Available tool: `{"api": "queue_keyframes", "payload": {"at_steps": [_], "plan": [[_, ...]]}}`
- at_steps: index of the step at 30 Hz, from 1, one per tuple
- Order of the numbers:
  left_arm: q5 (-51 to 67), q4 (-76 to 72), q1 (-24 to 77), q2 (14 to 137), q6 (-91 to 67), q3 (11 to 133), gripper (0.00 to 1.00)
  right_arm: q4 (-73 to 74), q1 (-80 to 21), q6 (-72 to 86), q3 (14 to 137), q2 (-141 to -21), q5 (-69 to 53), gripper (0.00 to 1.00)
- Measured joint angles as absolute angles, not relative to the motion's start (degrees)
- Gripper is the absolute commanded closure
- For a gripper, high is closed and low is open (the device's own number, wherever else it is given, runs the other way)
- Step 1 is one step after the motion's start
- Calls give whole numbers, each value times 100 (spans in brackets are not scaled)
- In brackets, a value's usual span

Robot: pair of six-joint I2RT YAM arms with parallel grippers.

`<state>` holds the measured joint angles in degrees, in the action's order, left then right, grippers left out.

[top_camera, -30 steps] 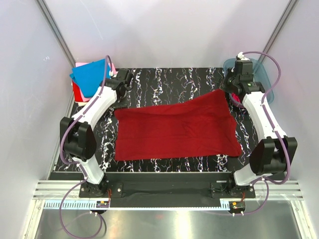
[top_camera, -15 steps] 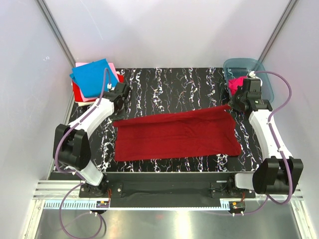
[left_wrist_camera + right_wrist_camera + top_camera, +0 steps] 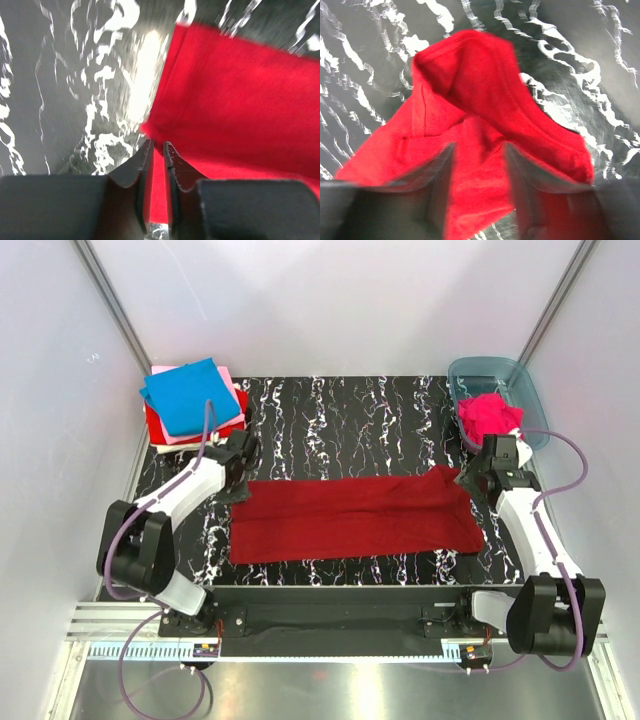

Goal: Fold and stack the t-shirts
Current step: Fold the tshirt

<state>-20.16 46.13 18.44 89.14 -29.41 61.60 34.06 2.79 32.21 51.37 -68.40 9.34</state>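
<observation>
The large dark red t-shirt [image 3: 350, 515] lies folded into a long band across the marbled table [image 3: 350, 410]. My left gripper [image 3: 243, 485] is low at the band's far left corner. In the left wrist view that gripper [image 3: 157, 145] has its jaws a narrow slit apart, with the red cloth [image 3: 240, 100] running into the gap. My right gripper [image 3: 467, 480] is at the far right corner. In the right wrist view it [image 3: 479, 150] is open and blurred, over a bunched sleeve fold [image 3: 465, 85]. Folded t-shirts are stacked at the back left, bright blue [image 3: 185, 395] on top.
A translucent blue-grey tub [image 3: 530, 405] at the back right holds a crumpled hot pink shirt [image 3: 487, 415]. Pale pink [image 3: 232, 390] and red [image 3: 158, 430] cloth edges show under the blue one. White walls close in both sides.
Both arms came toward the near side, carrying the shirt's far edge over and down, so the wide sheet became a narrower band. Both grippers have parted from shut.
</observation>
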Motion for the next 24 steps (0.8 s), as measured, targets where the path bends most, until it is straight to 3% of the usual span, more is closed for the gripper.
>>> {"api": "queue_keyframes", "payload": {"at_steps": [1, 2, 3, 6, 14, 24], "plan": [[-2010, 4613, 1844, 8801, -2985, 6012, 74, 3448, 322, 3323, 5083, -6783, 1009, 24], [-2001, 4598, 1844, 8652, -3030, 5843, 65, 3468, 362, 3437, 5009, -6705, 1100, 21], [-1986, 4600, 1844, 8490, -3068, 5690, 47, 3494, 408, 3496, 4928, -6595, 1186, 20], [-1970, 4617, 1844, 7942, -3242, 5356, 46, 3562, 491, 3627, 4711, -6189, 1330, 15], [-1868, 4303, 1855, 7787, -3356, 5323, 51, 3194, 515, 4027, 4274, -5848, 515, 20], [-1601, 3892, 2248, 9067, -3326, 5693, 56, 2338, 447, 4274, 3865, -7909, -1096, 25]]}}
